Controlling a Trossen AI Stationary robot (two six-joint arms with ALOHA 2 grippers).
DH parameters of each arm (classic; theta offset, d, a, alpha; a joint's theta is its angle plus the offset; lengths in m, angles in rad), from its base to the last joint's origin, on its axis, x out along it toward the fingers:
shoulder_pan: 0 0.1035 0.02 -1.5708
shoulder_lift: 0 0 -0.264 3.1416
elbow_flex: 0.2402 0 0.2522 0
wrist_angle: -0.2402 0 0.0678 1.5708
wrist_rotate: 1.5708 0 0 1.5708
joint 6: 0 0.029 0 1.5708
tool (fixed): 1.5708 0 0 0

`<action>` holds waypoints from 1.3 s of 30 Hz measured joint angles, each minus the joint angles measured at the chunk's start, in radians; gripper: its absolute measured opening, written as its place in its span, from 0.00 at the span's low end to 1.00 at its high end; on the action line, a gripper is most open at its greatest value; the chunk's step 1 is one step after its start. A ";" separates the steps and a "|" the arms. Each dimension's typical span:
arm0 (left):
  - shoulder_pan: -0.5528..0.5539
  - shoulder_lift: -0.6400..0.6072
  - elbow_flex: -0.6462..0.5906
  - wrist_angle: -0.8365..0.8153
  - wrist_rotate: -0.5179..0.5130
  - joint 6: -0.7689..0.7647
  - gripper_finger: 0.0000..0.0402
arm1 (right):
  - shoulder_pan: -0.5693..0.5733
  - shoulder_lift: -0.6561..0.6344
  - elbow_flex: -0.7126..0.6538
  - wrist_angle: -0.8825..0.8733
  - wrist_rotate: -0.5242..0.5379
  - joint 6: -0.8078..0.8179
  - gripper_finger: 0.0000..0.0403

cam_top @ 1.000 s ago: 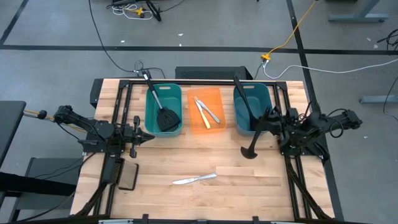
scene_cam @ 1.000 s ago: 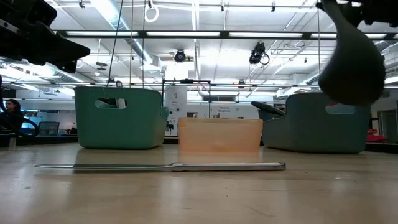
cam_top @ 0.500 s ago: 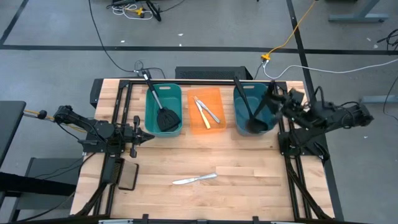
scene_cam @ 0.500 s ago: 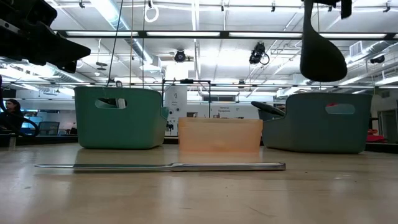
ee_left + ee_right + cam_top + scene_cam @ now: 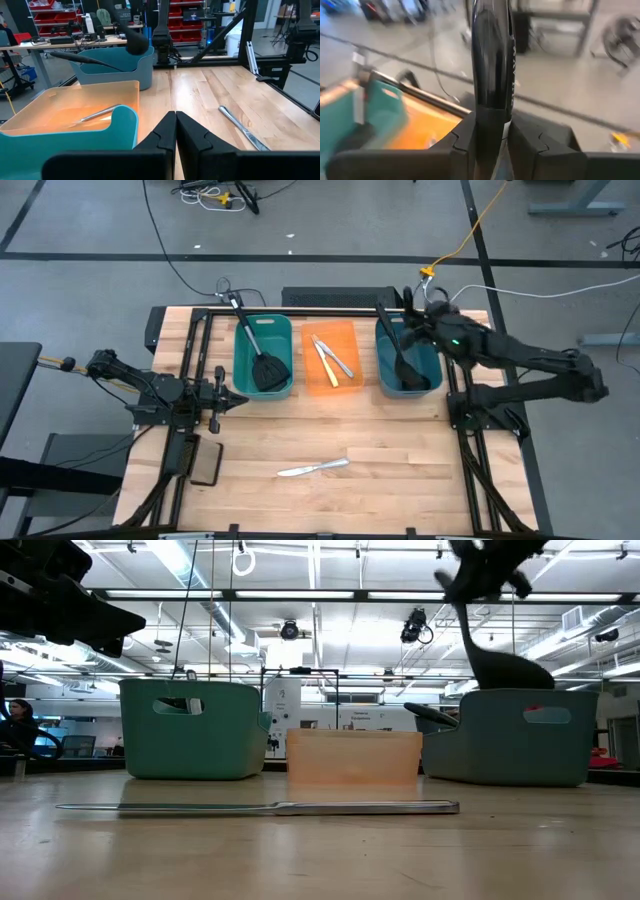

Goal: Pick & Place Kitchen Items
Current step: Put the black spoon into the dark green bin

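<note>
My right gripper (image 5: 424, 318) is over the far end of the blue bin (image 5: 432, 340), shut on a long black ladle (image 5: 405, 370). In the low view the ladle's bowl (image 5: 510, 670) sits at the bin's rim (image 5: 560, 695). A second ladle (image 5: 383, 315) leans in the same bin, its handle over the far wall. A table knife (image 5: 312, 468) lies flat on the table near the front. My left gripper (image 5: 236, 398) is shut and empty at the table's left, by the teal bin (image 5: 246, 340). My right gripper pinches the ladle's handle (image 5: 492, 95) between its two fingers, near the handle's free end. The ladle hangs tilted below the gripper, its handle (image 5: 468, 615) slanting down to the bowl. The bowl does not rest on anything in the bin.
The teal bin holds a black slotted spatula (image 5: 265, 370). The orange bin (image 5: 352, 330) holds table knives (image 5: 330, 360). A flat black pad (image 5: 205, 466) lies at the near left. Dark frame rails run along the table's left, right and far sides.
My right gripper has carried the ladle from over the table in front of the blue bin toward the far edge. The ladle's bowl has gone from hanging clear above the table to the level of the blue bin's rim, and the ladle has tipped.
</note>
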 joint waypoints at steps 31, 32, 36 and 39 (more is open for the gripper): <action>0.000 0.000 0.000 -0.001 0.000 0.011 0.04 | -0.392 0.413 -0.001 0.022 -0.360 -0.006 0.21; 0.000 0.000 0.000 -0.001 0.000 0.011 0.04 | -0.394 0.421 -0.001 0.017 -0.360 -0.006 0.21; 0.000 0.000 0.000 -0.001 0.000 0.011 0.04 | -0.399 0.453 -0.001 0.006 -0.354 -0.006 0.21; 0.000 0.000 0.000 -0.001 0.000 0.011 0.04 | -0.399 0.471 -0.001 -0.007 -0.351 0.003 0.21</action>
